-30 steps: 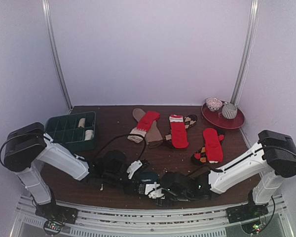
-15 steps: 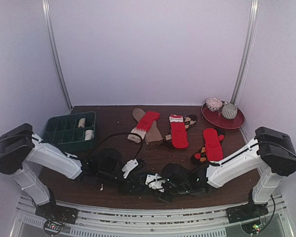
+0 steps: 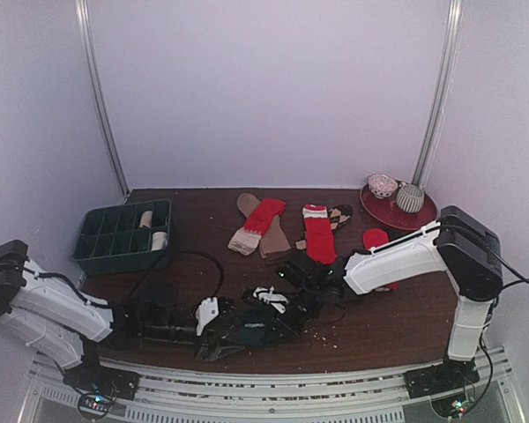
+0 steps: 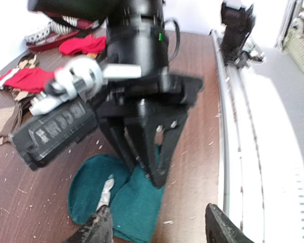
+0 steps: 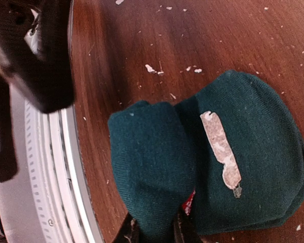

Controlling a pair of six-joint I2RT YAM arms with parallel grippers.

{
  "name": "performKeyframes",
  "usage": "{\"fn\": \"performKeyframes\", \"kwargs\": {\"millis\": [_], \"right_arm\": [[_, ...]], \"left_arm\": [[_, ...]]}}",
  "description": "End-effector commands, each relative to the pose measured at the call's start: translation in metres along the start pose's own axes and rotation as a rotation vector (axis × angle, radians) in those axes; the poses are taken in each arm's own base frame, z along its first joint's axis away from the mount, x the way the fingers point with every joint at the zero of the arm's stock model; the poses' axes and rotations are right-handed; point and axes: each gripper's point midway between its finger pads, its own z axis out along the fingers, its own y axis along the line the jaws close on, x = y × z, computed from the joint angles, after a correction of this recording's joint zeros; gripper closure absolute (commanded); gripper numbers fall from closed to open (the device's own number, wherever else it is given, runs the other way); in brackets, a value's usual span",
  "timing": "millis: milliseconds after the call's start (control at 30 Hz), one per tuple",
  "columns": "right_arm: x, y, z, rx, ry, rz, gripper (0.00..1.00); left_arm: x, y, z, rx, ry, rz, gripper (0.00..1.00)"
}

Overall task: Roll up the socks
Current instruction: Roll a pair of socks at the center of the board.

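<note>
Dark brown table (image 3: 397, 322) flecked with pale crumbs (image 5: 152, 68), boxed by plain pale walls (image 3: 264, 88); near front edge, teal sock (image 5: 253, 152) pinched in right tool (image 4: 153, 177); left tool (image 4: 157, 228) spread wide.

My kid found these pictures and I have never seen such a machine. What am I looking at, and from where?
This is a robot: a left arm and a right arm at a table's near edge. One picture looks down from above; the other two come from cameras on each wrist. On it lie red socks, a green tray and a red plate. The right arm's fingers pinch a folded teal sock; the left arm's fingers are open close by.
</note>
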Motion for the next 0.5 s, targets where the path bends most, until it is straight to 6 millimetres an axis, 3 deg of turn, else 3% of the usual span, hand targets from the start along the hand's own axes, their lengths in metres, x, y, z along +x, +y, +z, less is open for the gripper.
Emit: {"fn": "performKeyframes", "kwargs": {"millis": [0,300,467], "right_arm": [[0.062,0.003,0.011,-0.082,0.238,0.222,0.84],[0.07,-0.005,0.014,-0.072,0.263,0.235,0.84],[0.068,-0.007,0.016,-0.072,0.257,0.228,0.84]], "left_arm": [[-0.006,0.007,0.015,-0.037,-0.054,0.082,0.38],[0.024,0.005,0.034,-0.003,0.026,0.045,0.44],[0.036,0.008,0.045,-0.008,0.086,0.031,0.7]]}}
